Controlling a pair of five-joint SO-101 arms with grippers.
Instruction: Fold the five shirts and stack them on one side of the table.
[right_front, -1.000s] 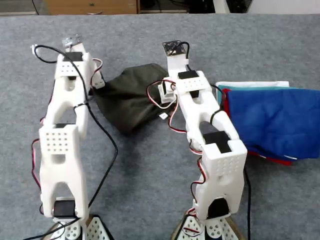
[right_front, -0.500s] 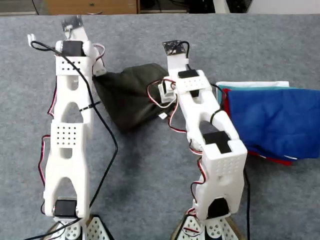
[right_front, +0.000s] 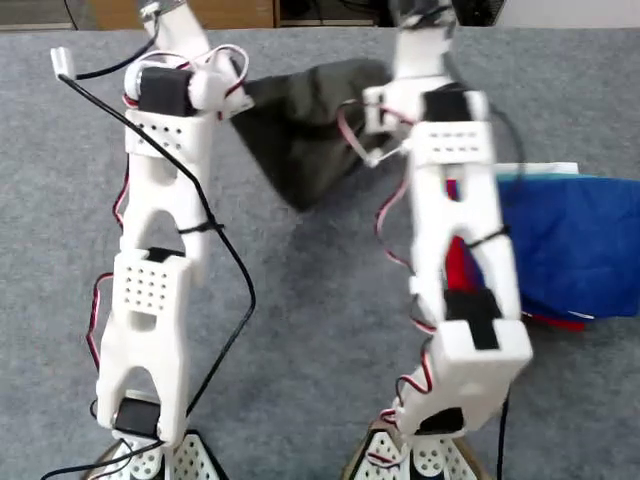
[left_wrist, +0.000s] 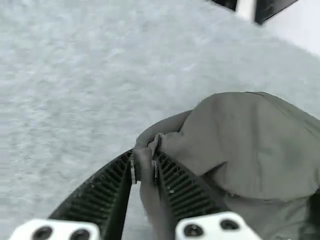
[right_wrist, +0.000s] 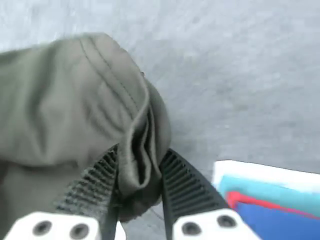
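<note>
A dark olive shirt hangs bunched between both arms at the far middle of the table, lifted off the grey cloth. My left gripper is shut on one gathered edge of the olive shirt. My right gripper is shut on a folded edge of the same olive shirt. From above, the left gripper holds the shirt's left corner and the right gripper its right corner. A stack of folded shirts, blue on top, lies at the right side.
The grey table cloth is bare in front of the arms. The folded stack shows white, teal, red and blue layers beside the right gripper. Wooden furniture stands beyond the far table edge.
Both arms have stretched toward the far edge and lifted the olive shirt off the table. The shirt has moved away from the near side and now hangs between the grippers.
</note>
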